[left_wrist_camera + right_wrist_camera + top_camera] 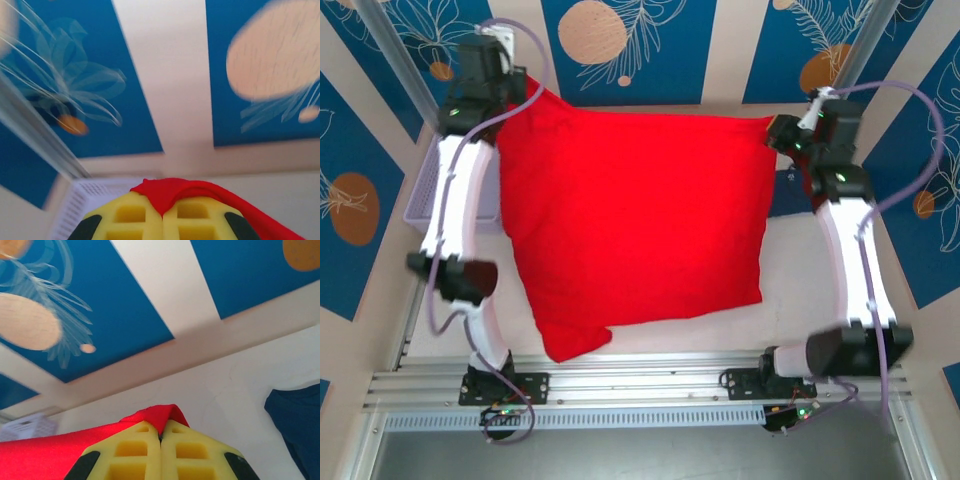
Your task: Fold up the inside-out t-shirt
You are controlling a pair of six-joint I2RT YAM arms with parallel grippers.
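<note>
The bright red t-shirt (630,220) hangs stretched between both arms above the table, its lower corner trailing toward the near edge. My left gripper (516,88) is shut on its far-left corner; in the left wrist view the yellow fingers (131,215) pinch a red fold of the t-shirt (172,192). My right gripper (778,132) is shut on the far-right corner, where the red t-shirt (157,416) pokes out between the closed yellow fingers (192,452).
A lavender plastic basket (423,195) stands at the left behind the left arm, and its white-looking mesh wall (95,197) appears under the left gripper. A navy blue t-shirt (295,415) lies on the white table at the right, partly hidden by the red cloth (786,195).
</note>
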